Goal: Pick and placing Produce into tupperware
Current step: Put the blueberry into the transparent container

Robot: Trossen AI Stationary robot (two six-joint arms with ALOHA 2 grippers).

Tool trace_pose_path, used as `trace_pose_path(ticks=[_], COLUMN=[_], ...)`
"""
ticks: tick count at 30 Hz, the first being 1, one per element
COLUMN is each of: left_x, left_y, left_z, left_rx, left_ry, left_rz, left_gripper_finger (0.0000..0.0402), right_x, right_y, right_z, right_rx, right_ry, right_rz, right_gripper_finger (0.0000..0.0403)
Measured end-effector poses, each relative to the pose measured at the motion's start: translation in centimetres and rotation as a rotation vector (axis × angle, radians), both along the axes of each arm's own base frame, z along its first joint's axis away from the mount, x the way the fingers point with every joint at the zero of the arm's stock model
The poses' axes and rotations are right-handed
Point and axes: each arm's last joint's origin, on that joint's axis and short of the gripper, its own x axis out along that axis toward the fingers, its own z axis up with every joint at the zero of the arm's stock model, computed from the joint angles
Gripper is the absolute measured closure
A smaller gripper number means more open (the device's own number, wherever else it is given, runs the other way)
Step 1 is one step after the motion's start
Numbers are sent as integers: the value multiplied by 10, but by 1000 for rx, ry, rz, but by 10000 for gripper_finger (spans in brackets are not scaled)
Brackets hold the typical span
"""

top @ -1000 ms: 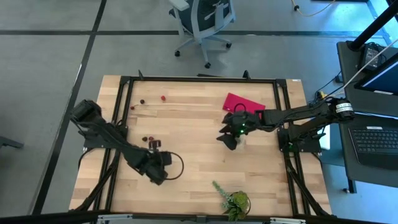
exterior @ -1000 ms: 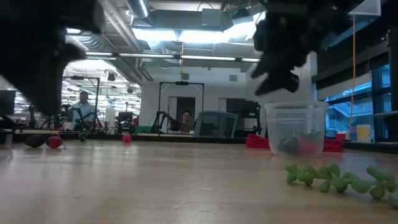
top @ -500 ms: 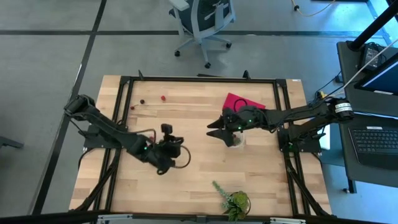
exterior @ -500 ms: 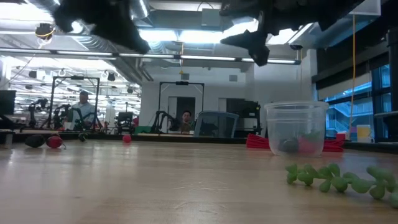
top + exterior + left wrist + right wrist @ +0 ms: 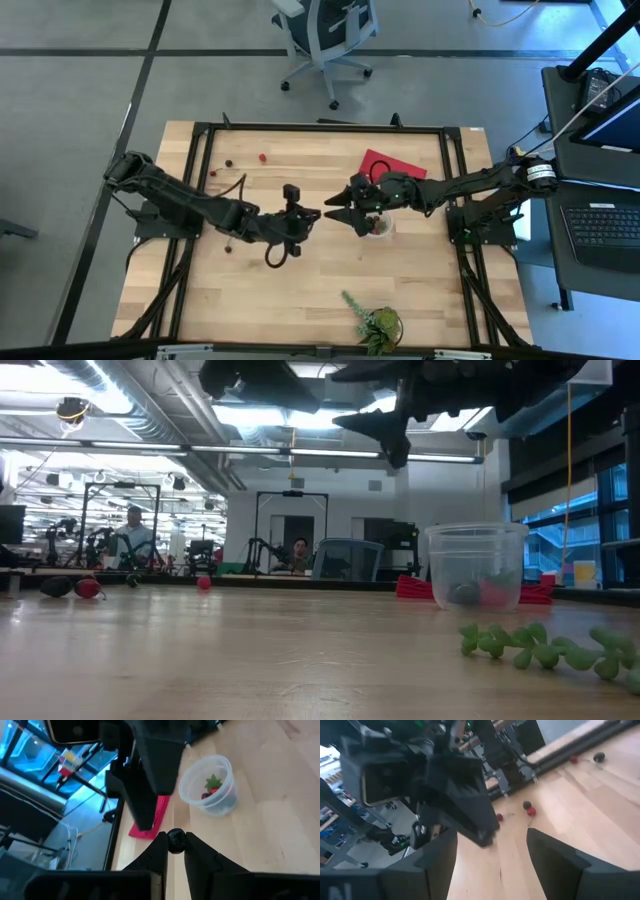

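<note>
Your left gripper is pinching one dark berry between its fingertips, carried high over the middle of the table so it clears the wood on the way to the cup. You have that arm stretched long and high from the left edge toward the centre, wrist leading, tips aimed right at the other arm. Your right gripper hangs with its fingers spread and nothing between them, just left of the cup and nose to nose with the left one; by my reading it is either waiting for a hand-over or simply standing in the way. That arm reaches in from the right edge, nearly level, passing over the cup. Behind it, the red flat piece lies on the far right of the table, and the green plant sits at the near edge. The cup stands upright, right of centre, with a strawberry and something dark already inside. Loose produce remains at the far left, with a little more under the left arm.
</note>
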Motion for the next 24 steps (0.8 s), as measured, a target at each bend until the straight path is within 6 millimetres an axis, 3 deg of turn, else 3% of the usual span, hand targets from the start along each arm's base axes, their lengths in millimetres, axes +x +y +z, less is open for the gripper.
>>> trace_pose_path(ticks=[15,24], left_x=[11,14], left_y=[11,20], left_z=[14,14], left_rx=[14,6], left_ry=[-105,-105], left_rz=[-91,-83], left_gripper_finger=[362,364], right_x=[1,1], right_y=[0,2], right_z=[4,6], right_rx=[-3,1], right_ry=[-48,-65], right_rz=[2,52], right_gripper_finger=[165,227])
